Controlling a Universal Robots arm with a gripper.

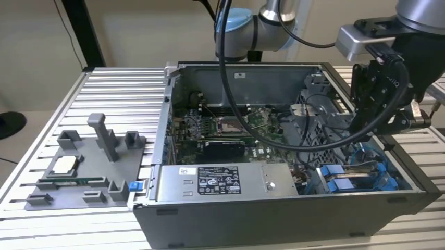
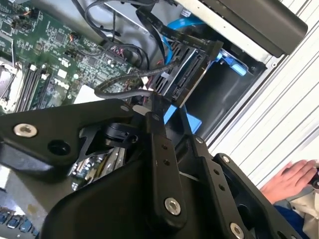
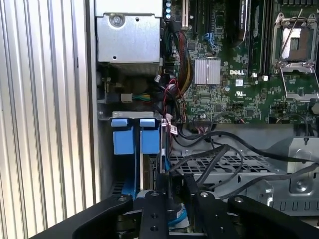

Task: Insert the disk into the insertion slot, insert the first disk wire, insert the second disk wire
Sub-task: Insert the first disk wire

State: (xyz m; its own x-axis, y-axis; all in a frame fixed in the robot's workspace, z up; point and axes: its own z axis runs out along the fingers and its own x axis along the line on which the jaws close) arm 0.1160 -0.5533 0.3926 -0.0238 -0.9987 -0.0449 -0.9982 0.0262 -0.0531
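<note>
The open computer case (image 1: 278,219) lies on the slatted table. My gripper (image 1: 361,127) reaches down into the case's corner at the exterior view's right, above the insertion slot (image 1: 355,177) with its blue rails and latch tabs (image 3: 134,137). The disk (image 2: 187,74) sits edge-on in that bay, dark, with its connector side facing the gripper (image 2: 158,107). A black disk wire (image 2: 119,88) runs up to the fingertips, which are open close to the disk. A second flat black cable with a plug (image 2: 204,46) hangs just above the disk. The gripper (image 3: 178,186) stands over the blue bay.
The silver power-supply box (image 1: 222,182) is beside the bay. The motherboard (image 3: 234,74) and a grey perforated cage (image 3: 239,164) with loose black cables lie close by. A grey fixture (image 1: 83,166) with parts stands at the exterior view's left. A person's hand (image 2: 294,179) rests outside the case.
</note>
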